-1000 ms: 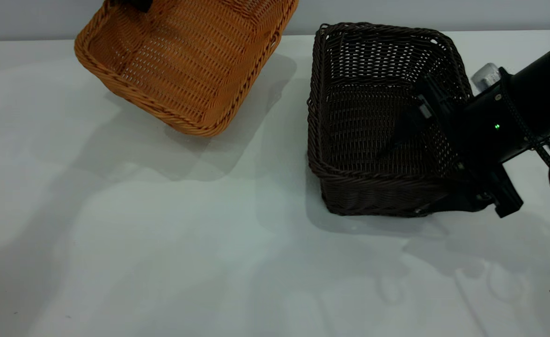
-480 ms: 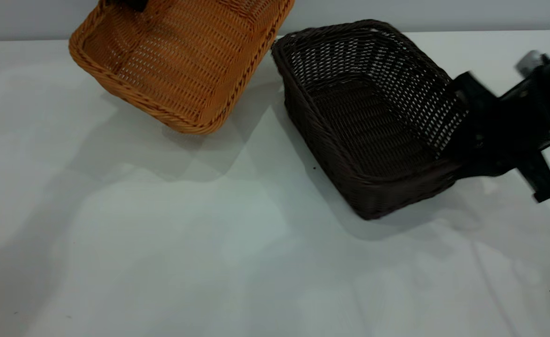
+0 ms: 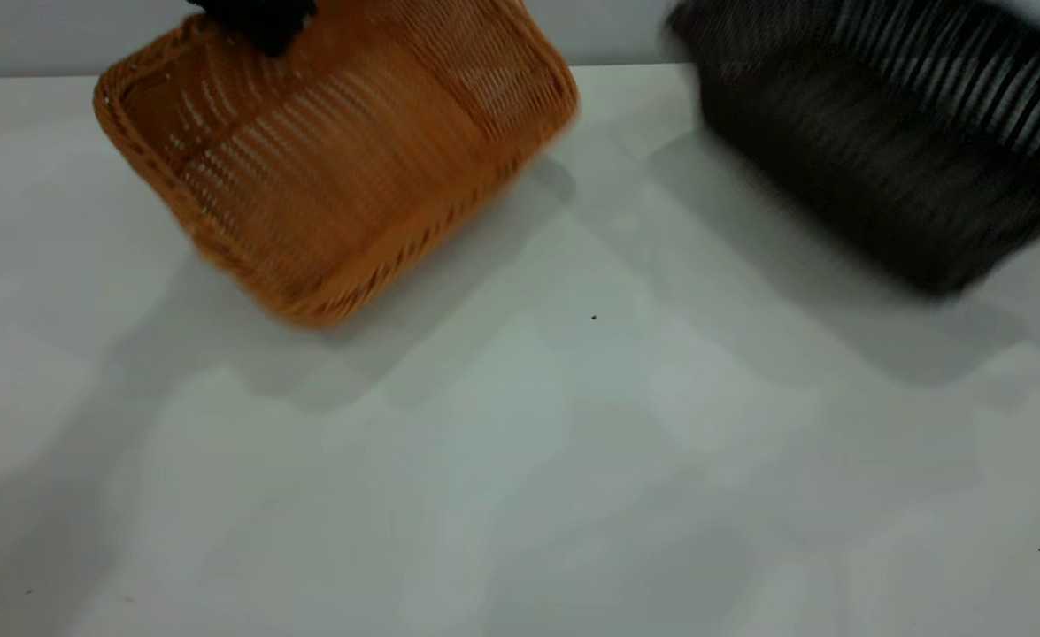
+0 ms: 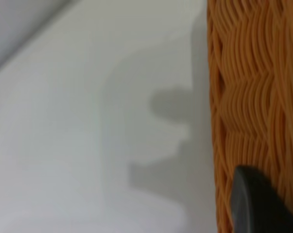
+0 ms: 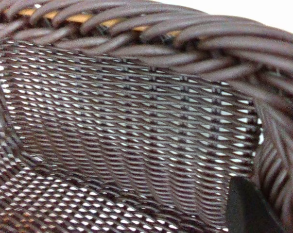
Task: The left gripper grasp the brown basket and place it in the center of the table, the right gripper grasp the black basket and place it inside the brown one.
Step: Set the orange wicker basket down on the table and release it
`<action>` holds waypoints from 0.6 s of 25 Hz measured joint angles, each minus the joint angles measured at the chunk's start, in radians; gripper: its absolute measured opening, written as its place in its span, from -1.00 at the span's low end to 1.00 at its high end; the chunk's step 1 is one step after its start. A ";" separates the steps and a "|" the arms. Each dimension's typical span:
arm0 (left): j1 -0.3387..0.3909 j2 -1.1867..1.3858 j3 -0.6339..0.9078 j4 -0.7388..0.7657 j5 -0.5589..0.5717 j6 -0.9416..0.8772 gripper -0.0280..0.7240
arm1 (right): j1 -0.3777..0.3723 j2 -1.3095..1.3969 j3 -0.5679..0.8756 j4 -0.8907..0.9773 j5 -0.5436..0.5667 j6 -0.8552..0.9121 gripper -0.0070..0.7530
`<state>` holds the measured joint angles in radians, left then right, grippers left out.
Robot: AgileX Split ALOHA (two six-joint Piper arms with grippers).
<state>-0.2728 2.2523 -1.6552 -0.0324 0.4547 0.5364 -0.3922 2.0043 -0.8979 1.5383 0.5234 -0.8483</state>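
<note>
At the far left of the table (image 3: 520, 460), your left gripper (image 3: 258, 19) shows only as a dark shape at the top edge of the exterior view, sitting on the far rim of the brown basket (image 3: 334, 168). You hold that basket tilted, its open side turned toward the camera and its near corner low over the tabletop; whether that corner touches the surface cannot be told. A soft shadow lies on the table under and in front of it. From your left wrist view, one dark finger (image 4: 255, 204) lies against the outer woven wall of the brown basket (image 4: 253, 97), with bare table (image 4: 88, 121) beside it. The claw looks clamped on the basket rim, though only that one finger is visible.

Over at the far right, the black basket (image 3: 891, 150) hangs in the air above the table, tilted, its shadow spread on the surface below and well apart from the basket itself. The two baskets are well apart, with bare table between them. Your right gripper is not visible in the exterior view. In the right wrist view, one dark finger (image 5: 248, 208) sits inside the black basket (image 5: 136, 131), close against its woven wall just under the braided rim. You have that claw closed on the black basket's wall.
</note>
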 joint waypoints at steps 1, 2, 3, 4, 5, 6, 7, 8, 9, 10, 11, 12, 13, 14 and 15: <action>-0.016 0.000 0.000 -0.022 0.032 0.062 -0.72 | -0.025 -0.008 -0.020 -0.016 0.054 0.000 -0.78; -0.033 0.000 0.000 -0.051 0.056 0.130 -0.72 | -0.051 -0.014 -0.042 -0.037 0.101 0.001 -0.79; -0.046 0.000 0.000 -0.090 0.082 0.204 -0.72 | -0.072 -0.016 -0.061 -0.060 0.151 0.005 -0.79; -0.061 0.000 0.000 -0.129 0.107 0.271 -0.72 | -0.090 -0.016 -0.076 -0.093 0.192 0.012 -0.79; -0.075 0.000 0.000 -0.180 0.128 0.357 -0.72 | -0.103 -0.016 -0.085 -0.128 0.219 0.021 -0.79; -0.089 0.000 0.000 -0.233 0.145 0.448 -0.72 | -0.118 -0.016 -0.095 -0.159 0.246 0.026 -0.79; -0.099 0.000 0.000 -0.277 0.163 0.540 -0.72 | -0.133 -0.016 -0.101 -0.191 0.263 0.029 -0.79; -0.111 0.001 0.000 -0.326 0.178 0.615 -0.72 | -0.145 -0.016 -0.106 -0.218 0.277 0.031 -0.79; -0.121 0.002 0.000 -0.371 0.189 0.698 -0.72 | -0.159 -0.016 -0.110 -0.236 0.285 0.032 -0.79; -0.129 0.003 0.000 -0.410 0.199 0.769 -0.72 | -0.172 -0.016 -0.111 -0.246 0.291 0.032 -0.79; -0.139 0.005 0.000 -0.438 0.206 0.818 -0.72 | -0.183 -0.016 -0.111 -0.257 0.296 0.032 -0.79; -0.149 0.013 0.000 -0.465 0.212 0.867 -0.72 | -0.191 -0.016 -0.112 -0.267 0.299 0.032 -0.79; -0.160 0.022 0.000 -0.482 0.214 0.903 -0.72 | -0.198 -0.016 -0.112 -0.278 0.303 0.032 -0.79; -0.169 0.034 0.000 -0.490 0.216 0.929 -0.72 | -0.201 -0.016 -0.112 -0.288 0.304 0.034 -0.79; -0.178 0.045 0.000 -0.493 0.217 0.944 -0.72 | -0.203 -0.016 -0.112 -0.297 0.309 0.034 -0.79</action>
<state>-0.4512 2.2971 -1.6552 -0.5250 0.6719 1.4802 -0.5948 1.9879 -1.0098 1.2414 0.8326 -0.8140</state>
